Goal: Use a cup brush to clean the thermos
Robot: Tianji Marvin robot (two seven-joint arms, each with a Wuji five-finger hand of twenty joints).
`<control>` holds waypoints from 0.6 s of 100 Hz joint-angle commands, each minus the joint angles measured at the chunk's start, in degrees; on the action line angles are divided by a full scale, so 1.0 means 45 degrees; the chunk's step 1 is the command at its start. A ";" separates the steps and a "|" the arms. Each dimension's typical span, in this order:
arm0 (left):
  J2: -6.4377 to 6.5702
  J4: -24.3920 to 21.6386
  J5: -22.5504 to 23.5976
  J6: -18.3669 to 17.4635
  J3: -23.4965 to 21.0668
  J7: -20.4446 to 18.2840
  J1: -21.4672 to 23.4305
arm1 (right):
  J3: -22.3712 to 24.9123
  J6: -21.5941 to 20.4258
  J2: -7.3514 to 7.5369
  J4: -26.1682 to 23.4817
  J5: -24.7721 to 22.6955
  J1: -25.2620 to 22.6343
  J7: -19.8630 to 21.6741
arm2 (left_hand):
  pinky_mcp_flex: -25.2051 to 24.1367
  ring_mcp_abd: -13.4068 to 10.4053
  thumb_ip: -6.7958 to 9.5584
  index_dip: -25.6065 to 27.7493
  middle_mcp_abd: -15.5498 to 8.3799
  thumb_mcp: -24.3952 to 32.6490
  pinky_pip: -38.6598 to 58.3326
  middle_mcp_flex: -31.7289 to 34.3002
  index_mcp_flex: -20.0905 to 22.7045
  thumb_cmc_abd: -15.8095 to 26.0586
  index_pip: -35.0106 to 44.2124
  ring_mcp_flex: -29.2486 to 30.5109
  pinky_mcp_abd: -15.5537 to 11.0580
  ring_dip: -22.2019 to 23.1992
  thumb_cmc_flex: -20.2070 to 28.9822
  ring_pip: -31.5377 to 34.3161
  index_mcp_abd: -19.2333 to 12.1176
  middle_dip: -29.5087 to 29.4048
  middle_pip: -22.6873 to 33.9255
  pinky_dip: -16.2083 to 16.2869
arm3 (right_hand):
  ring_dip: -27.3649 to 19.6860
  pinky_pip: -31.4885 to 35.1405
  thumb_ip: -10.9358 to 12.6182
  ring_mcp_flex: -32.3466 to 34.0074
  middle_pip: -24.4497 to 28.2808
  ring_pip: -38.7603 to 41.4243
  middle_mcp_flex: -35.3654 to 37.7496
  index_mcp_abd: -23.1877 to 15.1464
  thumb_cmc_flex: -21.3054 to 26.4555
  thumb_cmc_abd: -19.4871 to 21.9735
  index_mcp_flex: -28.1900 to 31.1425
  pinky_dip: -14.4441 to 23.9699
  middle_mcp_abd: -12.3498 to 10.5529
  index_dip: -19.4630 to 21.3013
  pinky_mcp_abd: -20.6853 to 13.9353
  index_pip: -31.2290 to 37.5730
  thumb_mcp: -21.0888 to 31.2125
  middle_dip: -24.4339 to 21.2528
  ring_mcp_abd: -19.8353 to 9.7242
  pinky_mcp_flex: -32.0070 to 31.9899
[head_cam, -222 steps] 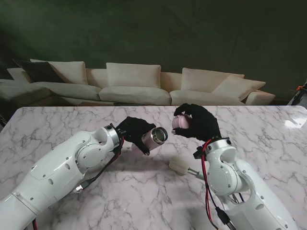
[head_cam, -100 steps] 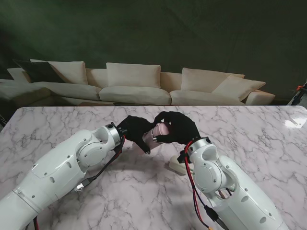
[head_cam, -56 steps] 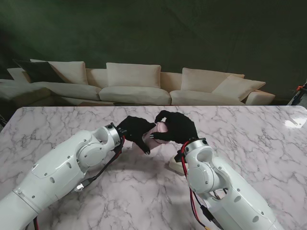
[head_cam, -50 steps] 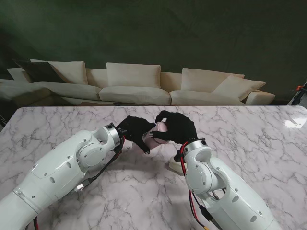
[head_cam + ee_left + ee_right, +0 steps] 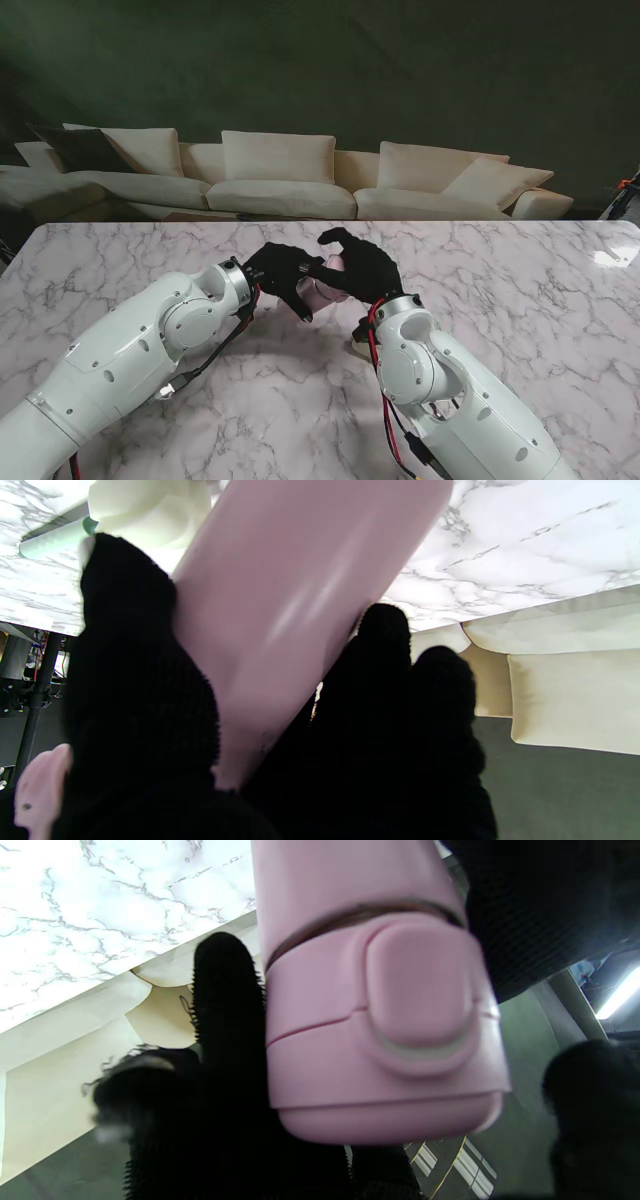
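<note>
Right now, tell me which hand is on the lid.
The right hand: its fingers wrap the pink lid, which sits on the thermos. The left hand grips the thermos itself.

Marble table, sofa and dark wall

A white, grey-veined marble table [image 5: 560,290] is backed by a long cream sofa [image 5: 290,180] with loose cushions; a dark green wall [image 5: 330,70] is seen behind.

Pink thermos [image 5: 280,615], black-gloved left hand [image 5: 283,276], white grey-veined marble table [image 5: 560,280]
</note>
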 commanded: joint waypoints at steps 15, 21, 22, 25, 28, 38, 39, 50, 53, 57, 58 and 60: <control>-0.0097 -0.0024 0.0043 0.0057 0.0138 -0.0043 -0.0177 | 0.0006 0.0018 0.0124 -0.0132 -0.0724 -0.0128 0.0436 | 0.0028 -0.0050 0.1060 0.0863 -0.0814 0.6153 0.0472 0.0473 0.1240 0.4289 0.1801 0.0407 -0.0881 -0.0006 0.3395 0.0421 -0.2637 0.0411 0.1349 0.0015 | 0.0369 -0.1995 0.0427 -0.2709 -0.0406 -0.1638 -0.3235 -0.1179 -0.1221 0.1183 -0.1671 -0.1235 -0.1287 -0.0302 0.1774 -0.0345 -0.0592 0.0015 -0.0251 -0.2979; -0.0097 -0.0022 0.0034 0.0076 0.0131 -0.0048 -0.0167 | 0.0041 0.0024 0.0136 -0.0190 -0.0721 -0.0152 0.0480 | 0.0029 -0.0048 0.1060 0.0863 -0.0804 0.6152 0.0469 0.0462 0.1239 0.4296 0.1804 0.0405 -0.0889 -0.0008 0.3399 0.0416 -0.2634 0.0410 0.1346 0.0013 | 0.0363 -0.2113 0.0448 -0.3242 -0.0491 -0.1631 -0.3616 -0.1120 -0.1245 0.1214 -0.1747 -0.1133 -0.1296 -0.0273 0.1853 -0.0419 -0.0659 -0.0020 -0.0274 -0.3531; -0.0096 -0.0024 0.0035 0.0077 0.0128 -0.0050 -0.0165 | 0.0045 0.0030 0.0139 -0.0201 -0.0720 -0.0153 0.0492 | 0.0029 -0.0048 0.1058 0.0863 -0.0809 0.6149 0.0469 0.0466 0.1238 0.4290 0.1804 0.0405 -0.0889 -0.0008 0.3396 0.0416 -0.2637 0.0412 0.1349 0.0013 | 0.0356 -0.2127 0.0449 -0.3316 -0.0511 -0.1638 -0.3697 -0.1113 -0.1264 0.1226 -0.1773 -0.1121 -0.1285 -0.0272 0.1862 -0.0435 -0.0669 -0.0027 -0.0267 -0.3595; -0.0091 -0.0033 0.0044 0.0080 0.0120 -0.0059 -0.0157 | 0.0057 0.0051 0.0158 -0.0235 -0.0745 -0.0156 0.0557 | 0.0030 -0.0056 0.1059 0.0864 -0.0804 0.6150 0.0468 0.0474 0.1230 0.4285 0.1804 0.0402 -0.0890 -0.0009 0.3401 0.0414 -0.2639 0.0416 0.1355 0.0012 | 0.0328 -0.2203 0.0451 -0.3581 -0.0592 -0.1684 -0.3977 -0.1116 -0.1356 0.1305 -0.1892 -0.1101 -0.1314 -0.0275 0.1879 -0.0498 -0.0699 -0.0055 -0.0319 -0.3848; -0.0086 -0.0042 0.0057 0.0076 0.0110 -0.0069 -0.0150 | 0.0071 0.0059 0.0178 -0.0259 -0.0775 -0.0158 0.0626 | 0.0030 -0.0053 0.1059 0.0868 -0.0804 0.6149 0.0467 0.0473 0.1231 0.4294 0.1808 0.0399 -0.0891 -0.0009 0.3399 0.0412 -0.2642 0.0416 0.1356 0.0012 | 0.0281 -0.2309 0.0462 -0.3899 -0.0661 -0.1747 -0.4310 -0.1150 -0.1453 0.1348 -0.2041 -0.1067 -0.1366 -0.0268 0.1880 -0.0565 -0.0714 -0.0079 -0.0388 -0.4168; -0.0031 -0.0062 0.0423 -0.0014 0.0095 -0.0032 -0.0175 | 0.0105 -0.0021 0.0198 -0.0277 -0.0810 -0.0157 0.0670 | 0.0023 -0.0064 0.1051 0.0873 -0.0837 0.6133 0.0460 0.0456 0.1213 0.4303 0.1814 0.0390 -0.0902 -0.0011 0.3387 0.0405 -0.2652 0.0419 0.1357 0.0009 | 0.0106 -0.3144 0.0472 -0.4856 -0.0886 -0.1736 -0.5039 -0.1181 -0.1942 0.1411 -0.2268 -0.0574 -0.1408 -0.0114 0.1943 -0.0774 -0.0508 -0.0249 -0.0518 -0.5740; -0.0027 -0.0060 0.0451 -0.0024 0.0097 -0.0027 -0.0180 | 0.0108 -0.0040 0.0199 -0.0276 -0.0817 -0.0159 0.0664 | 0.0022 -0.0066 0.1055 0.0874 -0.0838 0.6138 0.0460 0.0458 0.1211 0.4296 0.1815 0.0390 -0.0903 -0.0012 0.3399 0.0405 -0.2655 0.0420 0.1359 0.0009 | 0.0090 -0.3224 0.0465 -0.4927 -0.0901 -0.1751 -0.5070 -0.1199 -0.1998 0.1418 -0.2287 -0.0543 -0.1414 -0.0105 0.1951 -0.0789 -0.0505 -0.0259 -0.0523 -0.5891; -0.0023 -0.0045 0.0449 -0.0030 0.0113 -0.0047 -0.0190 | 0.0111 -0.0180 0.0187 -0.0261 -0.1023 -0.0140 0.0458 | 0.0021 -0.0065 0.1057 0.0877 -0.0827 0.6135 0.0456 0.0465 0.1209 0.4296 0.1824 0.0391 -0.0911 -0.0012 0.3395 0.0402 -0.2653 0.0418 0.1363 0.0007 | -0.0093 -0.4010 0.0459 -0.6538 -0.1288 -0.2300 -0.6123 -0.1219 -0.2309 0.1643 -0.2577 -0.0394 -0.1487 -0.0121 0.1911 -0.1002 -0.0479 -0.0409 -0.0762 -0.7760; -0.0023 -0.0046 0.0445 -0.0025 0.0111 -0.0047 -0.0184 | 0.0121 -0.0206 0.0190 -0.0273 -0.1086 -0.0136 0.0423 | 0.0019 -0.0070 0.1057 0.0882 -0.0828 0.6134 0.0452 0.0463 0.1219 0.4294 0.1833 0.0398 -0.0919 -0.0012 0.3393 0.0404 -0.2661 0.0417 0.1362 0.0006 | -0.0123 -0.4145 0.0463 -0.6976 -0.1358 -0.2397 -0.6444 -0.1274 -0.2341 0.1699 -0.2685 -0.0308 -0.1524 -0.0123 0.1846 -0.1067 -0.0473 -0.0441 -0.0813 -0.8133; -0.0022 -0.0050 0.0434 -0.0019 0.0105 -0.0054 -0.0173 | 0.0152 -0.0257 0.0197 -0.0305 -0.1139 -0.0145 0.0395 | 0.0019 -0.0069 0.1057 0.0878 -0.0828 0.6133 0.0450 0.0452 0.1207 0.4306 0.1827 0.0402 -0.0930 -0.0012 0.3388 0.0405 -0.2662 0.0418 0.1360 0.0005 | -0.0242 -0.4598 0.0467 -0.7689 -0.1394 -0.2538 -0.6937 -0.1452 -0.2347 0.1737 -0.2804 0.0095 -0.1591 -0.0044 0.1717 -0.1179 -0.0485 -0.0530 -0.0916 -0.8753; -0.0021 -0.0052 0.0436 -0.0020 0.0102 -0.0055 -0.0170 | 0.0163 -0.0269 0.0199 -0.0317 -0.1153 -0.0150 0.0392 | 0.0019 -0.0069 0.1057 0.0877 -0.0832 0.6133 0.0450 0.0450 0.1206 0.4310 0.1827 0.0402 -0.0931 -0.0012 0.3388 0.0406 -0.2663 0.0418 0.1360 0.0005 | -0.0265 -0.4668 0.0466 -0.7818 -0.1420 -0.2588 -0.7010 -0.1478 -0.2350 0.1741 -0.2815 0.0107 -0.1614 -0.0040 0.1700 -0.1190 -0.0489 -0.0545 -0.0936 -0.8870; -0.0017 -0.0057 0.0455 -0.0026 0.0095 -0.0054 -0.0165 | 0.0192 -0.0295 0.0210 -0.0348 -0.1192 -0.0165 0.0397 | 0.0019 -0.0070 0.1058 0.0875 -0.0837 0.6133 0.0449 0.0455 0.1203 0.4300 0.1826 0.0398 -0.0933 -0.0012 0.3393 0.0404 -0.2663 0.0420 0.1364 0.0005 | -0.0313 -0.4782 0.0462 -0.8062 -0.1489 -0.2690 -0.7174 -0.1590 -0.2365 0.1763 -0.2846 0.0121 -0.1648 -0.0040 0.1680 -0.1227 -0.0498 -0.0578 -0.0985 -0.9079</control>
